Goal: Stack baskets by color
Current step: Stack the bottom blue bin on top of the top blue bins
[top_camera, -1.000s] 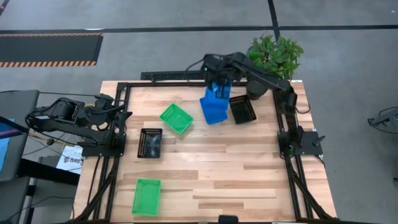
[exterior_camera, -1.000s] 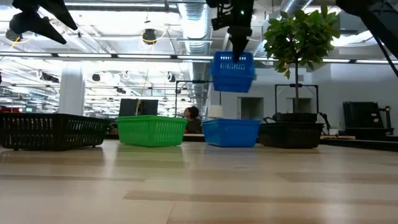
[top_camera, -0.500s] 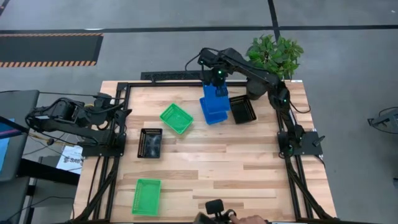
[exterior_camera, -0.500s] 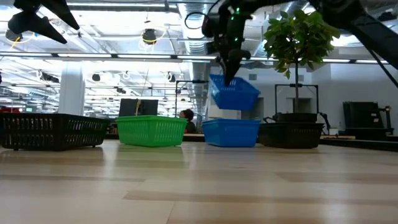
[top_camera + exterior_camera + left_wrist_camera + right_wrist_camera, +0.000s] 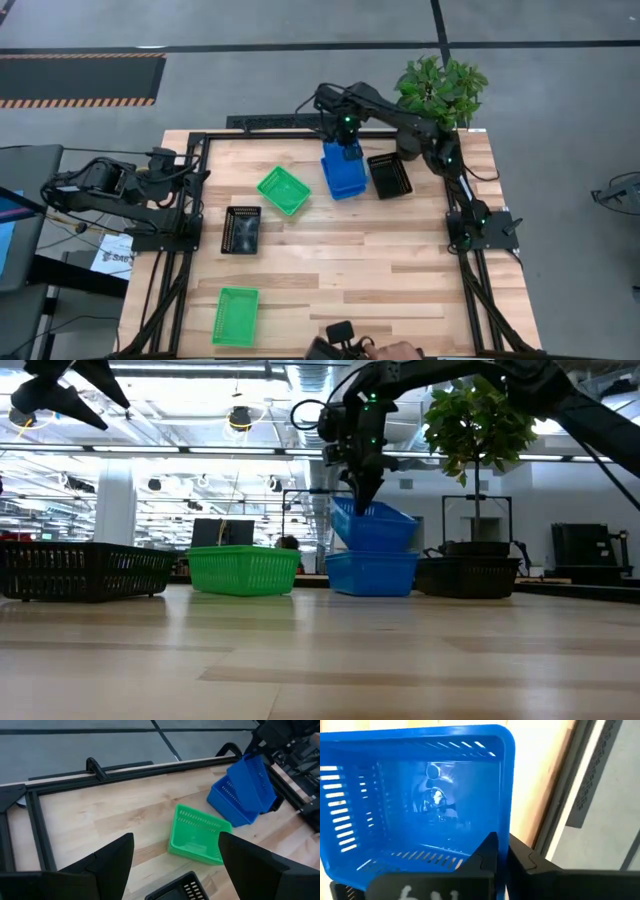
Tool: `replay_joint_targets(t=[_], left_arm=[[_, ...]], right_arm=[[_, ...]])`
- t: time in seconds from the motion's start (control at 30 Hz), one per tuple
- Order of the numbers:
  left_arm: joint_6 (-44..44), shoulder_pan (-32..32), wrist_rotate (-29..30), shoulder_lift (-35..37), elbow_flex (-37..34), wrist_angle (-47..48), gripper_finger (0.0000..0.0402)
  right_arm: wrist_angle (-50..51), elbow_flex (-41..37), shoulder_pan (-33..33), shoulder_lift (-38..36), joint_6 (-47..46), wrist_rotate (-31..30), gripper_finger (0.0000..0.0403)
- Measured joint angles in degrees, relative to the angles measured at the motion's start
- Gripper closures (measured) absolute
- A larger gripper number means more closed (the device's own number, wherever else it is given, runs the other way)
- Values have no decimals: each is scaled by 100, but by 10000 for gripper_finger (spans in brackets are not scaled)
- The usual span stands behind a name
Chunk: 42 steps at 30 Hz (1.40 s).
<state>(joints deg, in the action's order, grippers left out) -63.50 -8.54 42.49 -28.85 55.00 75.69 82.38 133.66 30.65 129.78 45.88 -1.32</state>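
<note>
Two blue baskets stand at the table's far middle. The lower one (image 5: 372,573) rests flat on the wood, and the upper one (image 5: 378,526) sits tilted in it. My right gripper (image 5: 345,138) stands above its far end, shut on it. A green basket (image 5: 284,190), a black basket (image 5: 242,229), a second green basket (image 5: 236,316) and a second black basket (image 5: 389,175) each lie flat on the table. My left gripper (image 5: 172,865) hangs open over the table's left edge, holding nothing. My right gripper holds the upper blue basket by the rim of its far end wall (image 5: 465,854), pinched between the two fingers. The fingers come from above, pointing down. The basket is tilted: the held end (image 5: 340,508) is raised and its bottom sits in the lower blue basket.
A potted plant (image 5: 440,88) stands at the far right corner, right behind the black basket. A black frame (image 5: 200,140) runs along the table's edges. A person's hand (image 5: 350,350) shows at the near edge. Bare wood lies in the middle and near right.
My right gripper has come down with the blue basket and turned about its wrist. The basket, which hung clear above the lower blue basket, has tipped and now sits in it at a slant.
</note>
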Motion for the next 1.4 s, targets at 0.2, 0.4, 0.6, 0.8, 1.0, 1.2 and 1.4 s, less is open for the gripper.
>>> replay_joint_targets(t=[0.2,0.4,0.6,0.8,1.0,1.2,1.4], left_arm=[[7,0,23,1,0,99,123],[21,0,-6,0,0,194,123],[25,0,23,1,0,207,123],[25,0,35,1,0,207,123],[27,0,39,1,0,207,123],[27,0,49,-1,0,207,123],[24,0,143,1,0,202,123]], right_arm=[[40,4,-63,61,9,7,388],[7,0,-94,79,-50,157,375],[-58,-4,-60,87,-32,159,366],[-57,-4,-38,87,-47,197,375],[-109,-331,-17,76,-36,232,377],[-191,-839,-52,87,-42,9,377],[-333,-835,-111,85,53,12,375]])
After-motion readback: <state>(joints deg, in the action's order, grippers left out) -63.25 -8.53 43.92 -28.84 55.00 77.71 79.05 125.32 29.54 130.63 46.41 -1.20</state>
